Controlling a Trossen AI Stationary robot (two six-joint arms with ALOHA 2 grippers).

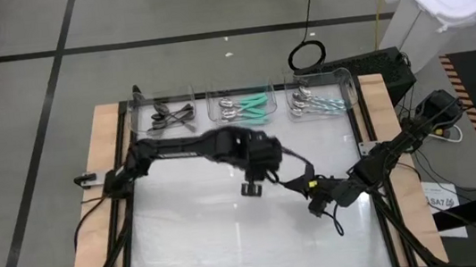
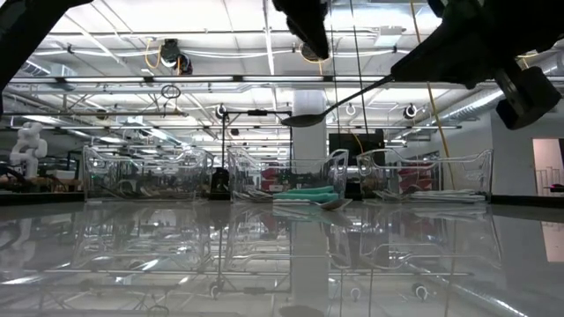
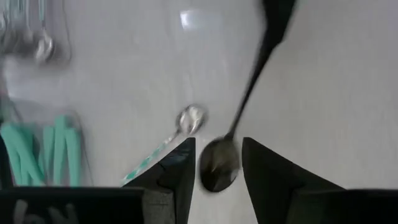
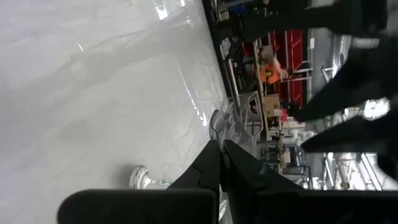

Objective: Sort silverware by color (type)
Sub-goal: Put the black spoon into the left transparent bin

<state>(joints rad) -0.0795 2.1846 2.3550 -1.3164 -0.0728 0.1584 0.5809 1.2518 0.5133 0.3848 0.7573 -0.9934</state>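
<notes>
A dark spoon point(image 2: 344, 99) hangs in the air over the middle of the table, with my right gripper point(image 2: 407, 66) shut on it. My left gripper point(image 3: 217, 180) is open above the spoon's bowl point(image 3: 217, 168). Its fingers show on either side of the bowl in the left wrist view, but the low view has them higher up and clear of it. A silver spoon point(image 3: 186, 119) with a pale patterned handle lies flat on the table below. Three clear bins along the far edge hold dark utensils point(image 1: 170, 116), teal-handled ones point(image 1: 246, 107) and pale-blue-handled ones point(image 1: 313, 101). My right gripper pinches the dark spoon's handle near its free end point(image 2: 386, 80) between its two shut fingers. It comes in nearly level from the table's right side. The spoon sticks out past the fingertips toward the left arm, slanting slightly down to its bowl, lifted clear of the table.
The clear bins point(image 1: 215, 93) stand in a row at the far edge. A white lidded bin point(image 1: 439, 3) stands off the table at the far right. Cables run along the right edge point(image 1: 434, 120). The glossy tabletop point(image 1: 215, 244) stretches toward the near edge.
</notes>
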